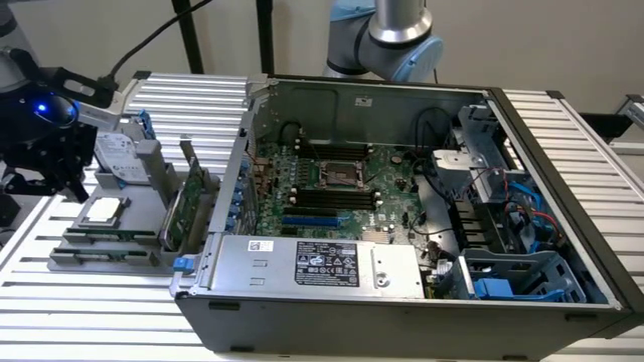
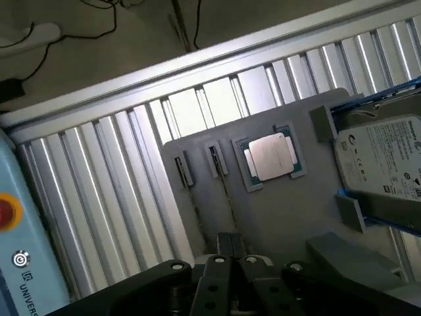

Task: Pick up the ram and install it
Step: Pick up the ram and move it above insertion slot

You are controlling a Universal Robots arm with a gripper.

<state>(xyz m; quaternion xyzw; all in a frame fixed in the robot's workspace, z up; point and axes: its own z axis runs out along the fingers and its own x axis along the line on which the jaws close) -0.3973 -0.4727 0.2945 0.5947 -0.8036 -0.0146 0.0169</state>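
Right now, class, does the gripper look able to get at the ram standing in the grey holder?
Probably yes. The gripper hangs just over the grey holder, near the ram, whose top edge stands bare. The CPU and hard drive sit to the side, not across the way.

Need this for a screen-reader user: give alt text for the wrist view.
The black robot gripper hangs over a flat grey plastic parts tray on a ribbed aluminium table. The tray holds a square silver processor chip and, beside it, a silver hard drive with a white label.
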